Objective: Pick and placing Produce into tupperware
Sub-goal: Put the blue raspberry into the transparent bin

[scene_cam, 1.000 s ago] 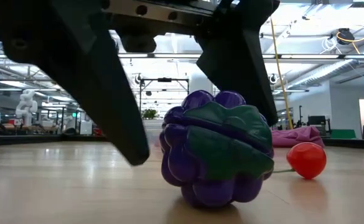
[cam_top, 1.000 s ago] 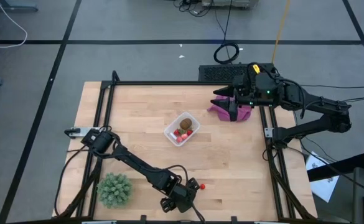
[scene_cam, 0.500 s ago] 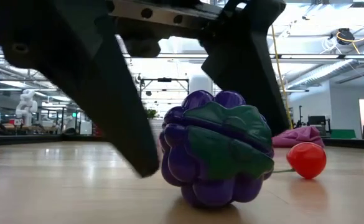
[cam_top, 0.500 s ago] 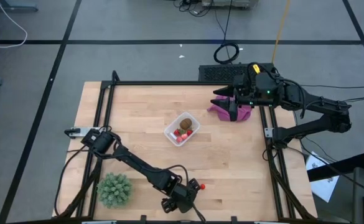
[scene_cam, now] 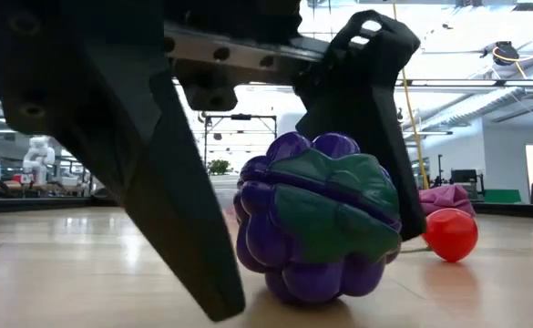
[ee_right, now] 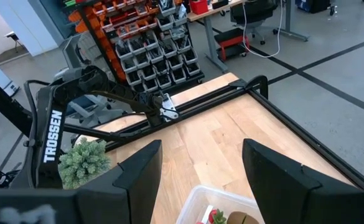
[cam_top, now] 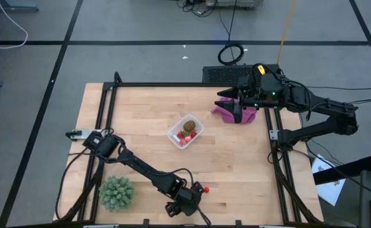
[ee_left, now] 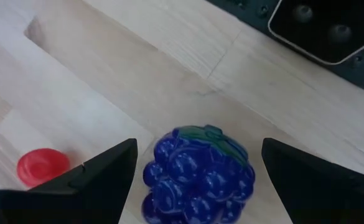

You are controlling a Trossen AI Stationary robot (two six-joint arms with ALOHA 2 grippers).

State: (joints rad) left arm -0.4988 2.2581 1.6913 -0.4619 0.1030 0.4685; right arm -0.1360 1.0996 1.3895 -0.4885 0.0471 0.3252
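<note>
Wooden tabletop [cam_top: 236, 164], workshop shelving beyond: the left gripper [scene_cam: 302, 228], fingers wide, has dropped lower around the grape bunch [scene_cam: 316, 219] beside a red berry [scene_cam: 449, 233]; right gripper [cam_top: 236, 106] half-parted, empty.

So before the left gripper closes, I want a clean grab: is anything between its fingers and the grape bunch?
Nothing visible. The left gripper straddles the grape bunch, fingers open on either side; the red berry lies outside them.

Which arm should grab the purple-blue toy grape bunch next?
Left. The left gripper stands open astride the purple-blue toy grape bunch; the right gripper hovers far off over the magenta-purple cloth.
</note>
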